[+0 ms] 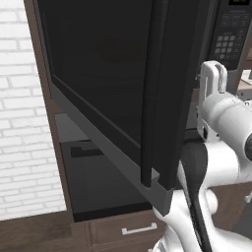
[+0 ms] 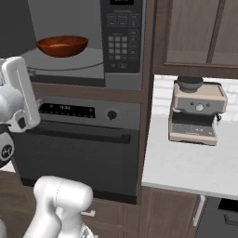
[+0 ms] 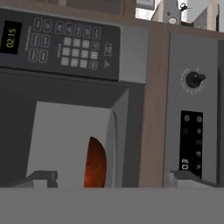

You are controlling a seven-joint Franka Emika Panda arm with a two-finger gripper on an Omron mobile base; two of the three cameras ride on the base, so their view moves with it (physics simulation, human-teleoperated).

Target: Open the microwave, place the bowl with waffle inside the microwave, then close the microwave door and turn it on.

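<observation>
waffle hidden inside bowl — microwave door cropped

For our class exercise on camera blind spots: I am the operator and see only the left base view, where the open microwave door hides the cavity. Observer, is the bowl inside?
Observer: Yes. The right base view shows the bowl on the floor of the microwave; its rim hides any waffle.
Operator: What does the display read?
Observer: In the hand view, the display reads 02:15.
Operator: What is beneath the microwave?
Observer: A dark oven with a round knob.
</observation>
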